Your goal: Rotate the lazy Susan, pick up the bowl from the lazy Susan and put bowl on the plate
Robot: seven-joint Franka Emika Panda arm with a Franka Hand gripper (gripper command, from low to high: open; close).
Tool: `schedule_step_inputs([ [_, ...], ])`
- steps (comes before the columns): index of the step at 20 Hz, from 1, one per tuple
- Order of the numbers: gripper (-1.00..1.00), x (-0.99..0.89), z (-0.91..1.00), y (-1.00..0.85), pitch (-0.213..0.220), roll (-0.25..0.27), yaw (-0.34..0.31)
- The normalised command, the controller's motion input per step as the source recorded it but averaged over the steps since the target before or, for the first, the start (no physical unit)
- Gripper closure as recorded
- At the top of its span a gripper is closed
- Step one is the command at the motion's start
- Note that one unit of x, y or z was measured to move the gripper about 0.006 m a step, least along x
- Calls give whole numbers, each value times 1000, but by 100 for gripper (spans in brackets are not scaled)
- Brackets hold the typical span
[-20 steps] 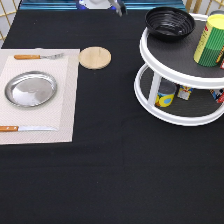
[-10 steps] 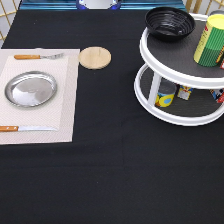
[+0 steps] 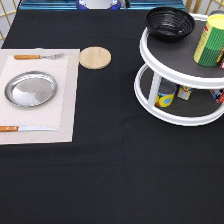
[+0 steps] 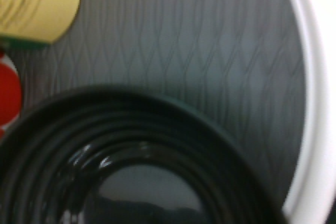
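Still bowl (image 3: 169, 22) empty, on lazy Susan (image 3: 170, 75) top | plate (image 3: 30, 89) bare | gripper apparently unseen, fingers untellable.

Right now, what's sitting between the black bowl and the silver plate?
In the exterior view, a round wooden coaster sits on the black cloth between the bowl and the plate. The gripper isn't visible.

I can't see the gripper in the exterior view. The bowl (image 3: 169, 22) sits open from above on the lazy Susan (image 3: 165, 65), upper right of the frame, but the yellow-green can (image 3: 210, 41) stands close on its right. The wooden coaster (image 3: 95, 57) lies between there and the plate (image 3: 30, 89), which is flanked by a fork (image 3: 37, 56) and knife (image 3: 27, 128). Bare black cloth fills the lower frame.
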Motion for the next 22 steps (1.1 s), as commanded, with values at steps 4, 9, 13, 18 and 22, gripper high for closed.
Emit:
schedule_step_inputs([
  [4,-100,-555,-551,50,-85,-57,-124],
  [9,-100,-386,-383,29,-66,-8,-182],
  [13,-100,-466,-179,401,-53,-62,-123],
  [18,100,-259,-66,461,-37,-77,-86],
  [22,100,-173,-64,255,-51,-88,-70],
])
